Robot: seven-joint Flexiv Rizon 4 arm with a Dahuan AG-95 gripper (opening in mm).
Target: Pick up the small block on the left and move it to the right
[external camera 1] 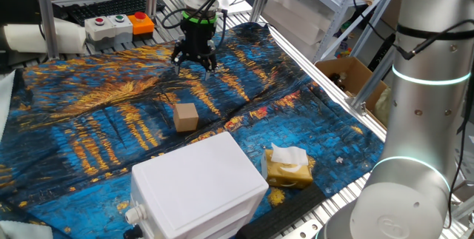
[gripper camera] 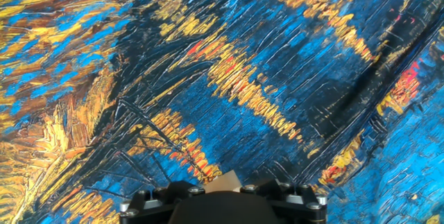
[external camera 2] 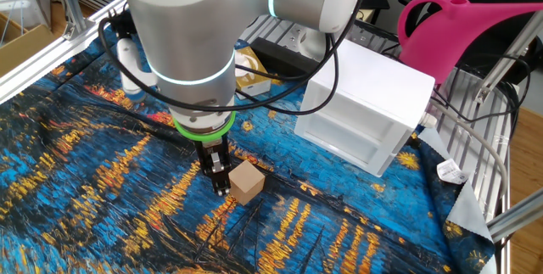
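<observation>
The small block (external camera 1: 186, 116), a plain light-tan wooden cube, sits on the blue and orange patterned cloth (external camera 1: 89, 120), behind the white box. It also shows in the other fixed view (external camera 2: 247, 181). My gripper (external camera 1: 195, 64) hangs above the cloth behind the block, apart from it, with its fingers spread and nothing between them. In the other fixed view the gripper (external camera 2: 220, 181) is just left of the block. In the hand view only a corner of the block (gripper camera: 226, 181) shows above the hand's black base; the fingertips are out of view.
A large white plastic box (external camera 1: 198, 186) stands near the cloth's front edge. A yellow-brown pack with white tissue (external camera 1: 287, 166) lies to its right. A button box (external camera 1: 118, 24) is at the back. A pink watering can (external camera 2: 462, 28) stands beyond the box.
</observation>
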